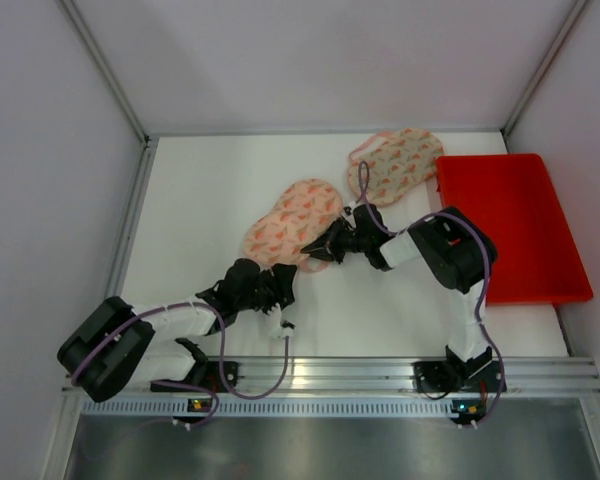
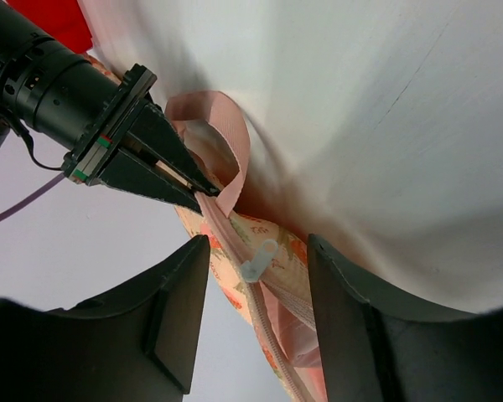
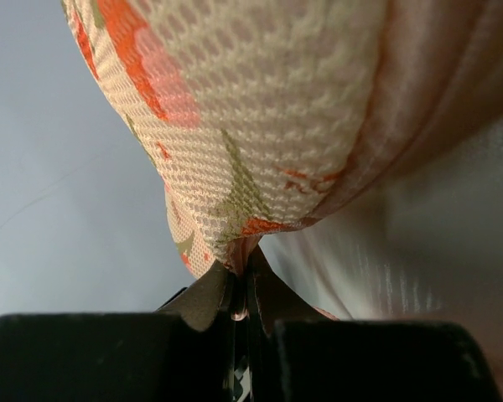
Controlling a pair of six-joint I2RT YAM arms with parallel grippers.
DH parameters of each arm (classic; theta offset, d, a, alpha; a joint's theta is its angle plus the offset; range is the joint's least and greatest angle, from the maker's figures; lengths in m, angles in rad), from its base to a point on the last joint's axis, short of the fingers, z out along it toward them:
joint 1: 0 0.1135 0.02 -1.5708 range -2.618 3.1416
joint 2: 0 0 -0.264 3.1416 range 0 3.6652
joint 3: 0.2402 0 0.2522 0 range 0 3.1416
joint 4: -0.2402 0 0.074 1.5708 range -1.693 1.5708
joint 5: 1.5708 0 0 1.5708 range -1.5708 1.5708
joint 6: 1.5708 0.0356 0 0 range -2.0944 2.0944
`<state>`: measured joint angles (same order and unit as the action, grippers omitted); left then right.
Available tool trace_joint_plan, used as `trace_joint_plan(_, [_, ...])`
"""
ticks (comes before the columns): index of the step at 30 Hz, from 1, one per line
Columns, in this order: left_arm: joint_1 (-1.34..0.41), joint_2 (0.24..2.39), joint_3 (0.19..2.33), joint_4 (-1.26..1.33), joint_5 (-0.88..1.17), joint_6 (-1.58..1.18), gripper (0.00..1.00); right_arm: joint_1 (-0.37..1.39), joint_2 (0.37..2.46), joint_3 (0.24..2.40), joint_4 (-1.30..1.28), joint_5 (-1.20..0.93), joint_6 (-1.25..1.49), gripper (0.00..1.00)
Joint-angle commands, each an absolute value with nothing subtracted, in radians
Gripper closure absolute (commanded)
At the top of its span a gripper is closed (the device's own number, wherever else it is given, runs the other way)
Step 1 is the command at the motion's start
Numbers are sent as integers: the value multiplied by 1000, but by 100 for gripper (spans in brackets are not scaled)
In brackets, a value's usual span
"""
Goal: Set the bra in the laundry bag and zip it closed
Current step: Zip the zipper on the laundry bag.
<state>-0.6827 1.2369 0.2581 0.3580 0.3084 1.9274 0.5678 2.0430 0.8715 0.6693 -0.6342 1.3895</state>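
Note:
The laundry bag (image 1: 292,222), a peach mesh pouch with an orange print, lies mid-table. My right gripper (image 1: 318,247) is shut on the bag's edge by its pink ribbon loop (image 2: 228,138). The right wrist view shows mesh bulging above the pinched tips of the right gripper (image 3: 241,280). My left gripper (image 2: 258,244) is open, one finger on each side of the pale zipper pull (image 2: 259,261) without touching it. The zipper (image 2: 272,343) gapes a little near the slider and shows pink lining. The bra is hidden.
A second pouch-like piece (image 1: 398,163) of the same printed fabric, with a pink strap loop, lies behind the bag. A red tray (image 1: 515,225) sits at the right edge of the table. Walls enclose the table on the left, back and right.

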Motion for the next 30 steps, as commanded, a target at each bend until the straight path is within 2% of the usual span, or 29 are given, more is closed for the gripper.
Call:
trace_joint_plan(1, [-678, 1226, 261, 365, 322, 1957, 44, 584, 2060, 897, 730, -647, 1394, 100])
trace_joint_plan(12, [-667, 1328, 310, 472, 314, 1950, 48, 584, 2063, 900, 732, -646, 1397, 100])
trace_joint_plan(20, [-664, 1292, 295, 468, 356, 1959, 58, 584, 2065, 899, 733, -650, 1397, 100])
trace_joint_plan(25, [-664, 1252, 288, 430, 376, 1960, 60, 584, 2066, 899, 736, -650, 1397, 100])
trace_joint_plan(27, [-664, 1236, 288, 400, 383, 1968, 62, 584, 2066, 899, 733, -647, 1399, 100])
trace_joint_plan(30, [-664, 1226, 293, 359, 384, 1973, 71, 584, 2066, 900, 733, -647, 1399, 100])
